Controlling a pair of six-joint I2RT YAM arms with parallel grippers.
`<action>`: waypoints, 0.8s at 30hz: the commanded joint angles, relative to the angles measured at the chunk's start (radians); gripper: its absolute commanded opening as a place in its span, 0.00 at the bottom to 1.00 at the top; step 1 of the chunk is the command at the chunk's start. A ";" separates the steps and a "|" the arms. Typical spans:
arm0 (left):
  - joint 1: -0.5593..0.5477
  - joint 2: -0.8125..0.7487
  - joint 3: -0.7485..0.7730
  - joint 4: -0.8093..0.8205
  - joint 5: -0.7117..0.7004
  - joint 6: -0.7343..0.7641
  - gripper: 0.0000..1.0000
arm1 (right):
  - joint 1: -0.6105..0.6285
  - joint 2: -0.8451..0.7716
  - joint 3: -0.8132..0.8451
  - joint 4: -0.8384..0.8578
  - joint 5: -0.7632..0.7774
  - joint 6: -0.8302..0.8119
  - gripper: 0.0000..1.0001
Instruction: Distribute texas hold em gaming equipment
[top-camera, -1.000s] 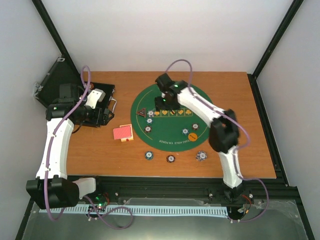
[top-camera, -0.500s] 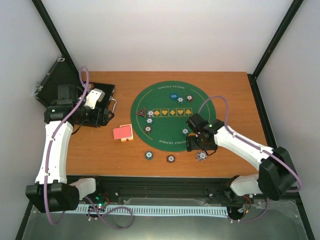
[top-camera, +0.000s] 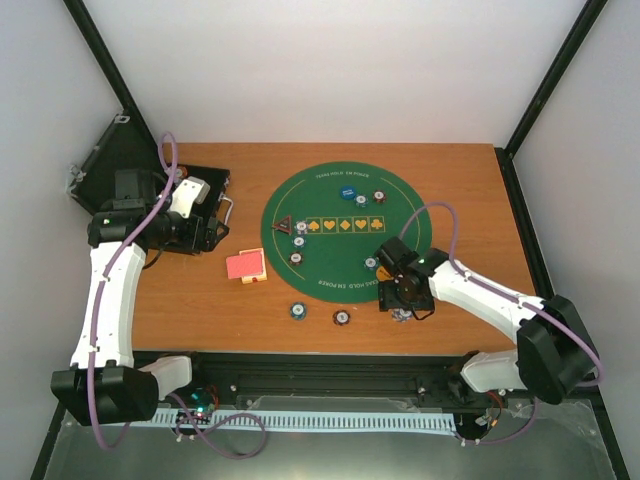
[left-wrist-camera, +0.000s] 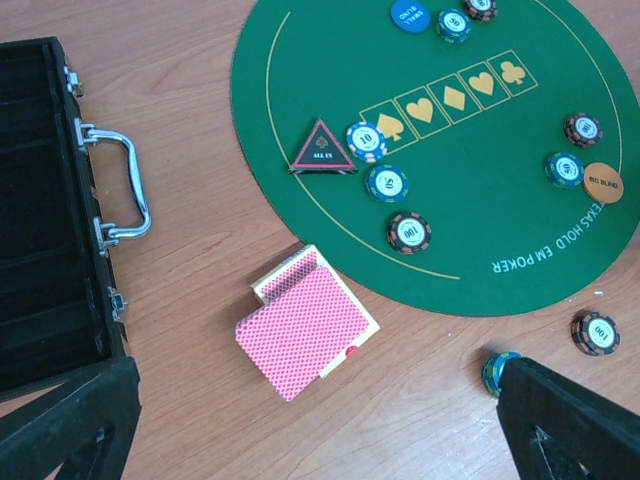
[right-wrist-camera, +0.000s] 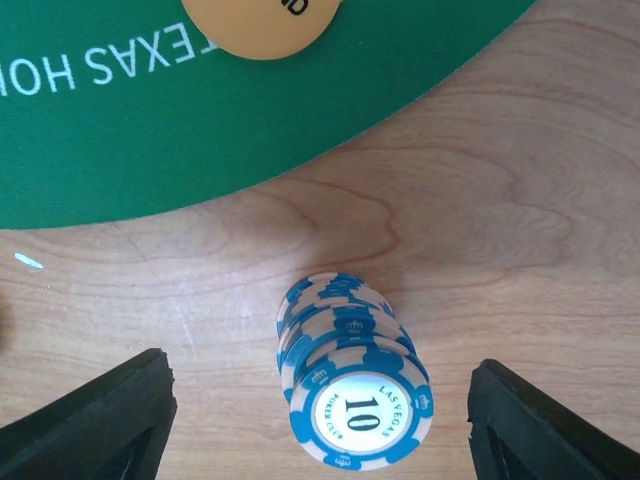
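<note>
Right gripper (right-wrist-camera: 315, 405): jaws wide apart, one finger on each side of the blue-and-white chip stack (right-wrist-camera: 352, 395) and neither touching it; nothing held.
Chip stack: several "10" chips piled slightly askew on the bare table (right-wrist-camera: 520, 200), just off the near rim of the green mat (right-wrist-camera: 150, 130), close to the orange button (right-wrist-camera: 262, 25).
Left gripper (left-wrist-camera: 320, 430): jaws apart and empty, hanging over the table between the case (left-wrist-camera: 40, 220) and the mat.
Placed on mat: triangular marker (left-wrist-camera: 322, 150), blue button (left-wrist-camera: 409, 15) and the orange button, plus single chips (left-wrist-camera: 386, 183) grouped at the left, right and far sides.
Off mat: two small stacks of chips (left-wrist-camera: 595, 332) on the wood at the near edge.
Card deck (left-wrist-camera: 300, 335): red backs up, fanned a little, on the table beside the mat; no cards dealt to any seat.
Progress (judgement): markers and first chips are out. Cards and the remaining chips are still to be shared round, so roughly midway.
</note>
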 joint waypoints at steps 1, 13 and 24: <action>0.005 -0.003 0.048 -0.013 0.011 0.000 1.00 | 0.004 0.026 -0.021 0.035 0.009 0.024 0.78; 0.005 0.015 0.075 -0.014 0.011 0.003 1.00 | 0.004 0.051 -0.055 0.057 0.008 0.055 0.69; 0.005 0.019 0.095 -0.021 0.012 -0.002 1.00 | 0.004 0.065 -0.074 0.083 0.000 0.058 0.58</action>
